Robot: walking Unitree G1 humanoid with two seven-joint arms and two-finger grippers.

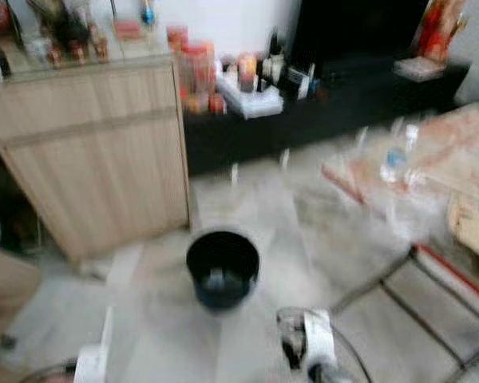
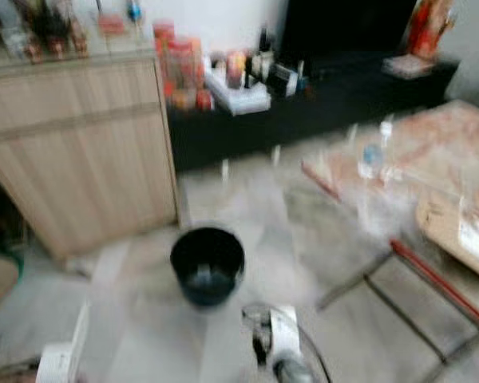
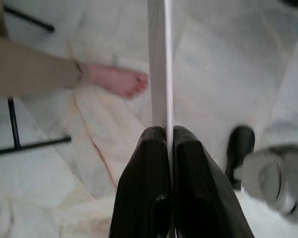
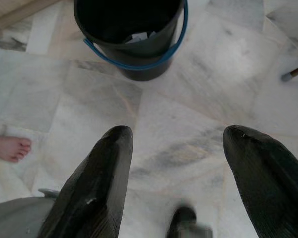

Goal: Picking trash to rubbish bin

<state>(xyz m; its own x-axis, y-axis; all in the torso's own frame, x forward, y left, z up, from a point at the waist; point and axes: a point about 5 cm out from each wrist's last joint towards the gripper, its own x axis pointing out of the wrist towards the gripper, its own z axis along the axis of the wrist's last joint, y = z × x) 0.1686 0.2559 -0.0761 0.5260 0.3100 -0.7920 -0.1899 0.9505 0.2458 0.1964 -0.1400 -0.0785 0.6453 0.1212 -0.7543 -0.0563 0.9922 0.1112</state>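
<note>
Two risks stand out. First, the left gripper [image 3: 165, 144] has its fingers pressed together on only the near end of a thin white flat piece of trash [image 3: 160, 59], seen edge-on in the left wrist view, so most of its length sticks out unsupported; I judge that a jolt while walking could make it swing or slide out before it reaches the bin. Second, a person's bare foot [image 3: 116, 80] rests on the pale marble floor [image 4: 188, 114] just off to one side of the piece, beyond the fingertips, so a dropped or swung piece could land on it, and a step that way could crowd the person. The piece's long axis runs straight out along the line of the fingers, its free end pointing away from the wrist; in the head view it shows as a pale upright strip [image 1: 105, 339] rising from the left arm. The black rubbish bin [image 1: 223, 267], with a blue handle and some scraps already inside, stands on the floor ahead of both grippers, nearer the right gripper [image 4: 176, 148], which is spread wide and holds nothing, aimed at the floor just short of the bin. The head views are blurred, so a misjudged release over the rim seems possible too.
</note>
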